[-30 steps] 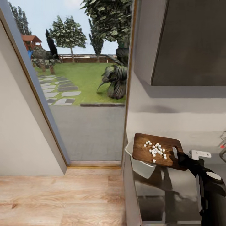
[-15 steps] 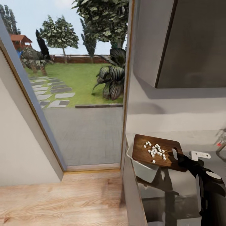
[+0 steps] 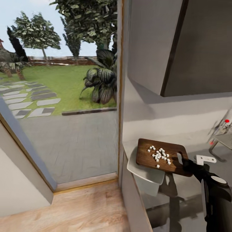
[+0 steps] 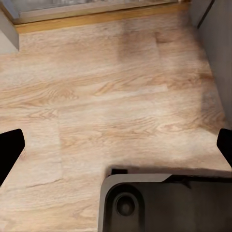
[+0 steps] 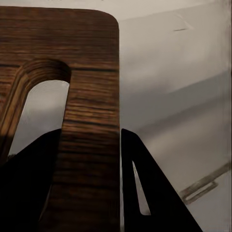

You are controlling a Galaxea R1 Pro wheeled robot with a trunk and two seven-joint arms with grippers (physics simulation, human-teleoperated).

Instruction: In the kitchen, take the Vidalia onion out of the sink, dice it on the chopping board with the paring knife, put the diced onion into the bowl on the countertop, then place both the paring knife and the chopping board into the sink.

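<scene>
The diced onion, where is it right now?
In the head view the diced onion lies on the chopping board, which the right gripper holds by its slot end over the white bowl, near the countertop's doorway end.

The grey glossy countertop (image 3: pixel 180 196) carries the white bowl (image 3: pixel 145 175), which sits at its far-left corner, close to the end beside the doorway. The chopping board (image 3: pixel 159 156) hangs over the bowl with small white diced onion pieces (image 3: pixel 159 154) scattered on its middle. Toward the worktop's far right edge the sink (image 3: pixel 225 140) begins.
</scene>
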